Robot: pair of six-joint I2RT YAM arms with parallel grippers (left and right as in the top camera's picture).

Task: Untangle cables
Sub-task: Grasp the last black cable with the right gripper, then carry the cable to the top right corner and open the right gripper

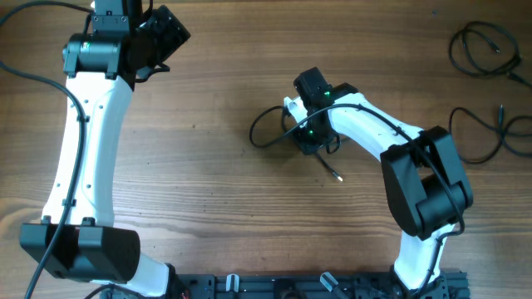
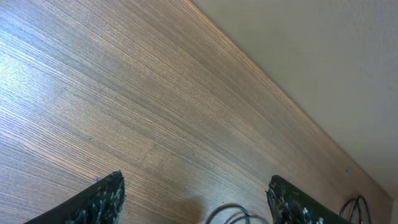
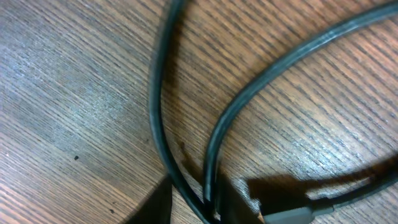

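Note:
A thin black cable (image 1: pixel 264 131) lies looped at the table's middle, its plug end (image 1: pixel 337 175) pointing to the front right. My right gripper (image 1: pixel 310 141) is down on this cable. In the right wrist view two strands of it (image 3: pixel 217 143) run between the fingers (image 3: pixel 199 210), which are close together around them, and a grey plug (image 3: pixel 298 214) lies beside them. My left gripper (image 1: pixel 169 37) is open and empty, raised at the far left. Its view shows the fingers (image 2: pixel 196 190) wide apart above a cable loop (image 2: pixel 229 213).
Another black cable coil (image 1: pixel 486 46) lies at the far right corner, and one more (image 1: pixel 490 137) at the right edge. The far right corner's coil shows in the left wrist view (image 2: pixel 357 205). The table's far edge (image 2: pixel 280 93) meets a pale wall.

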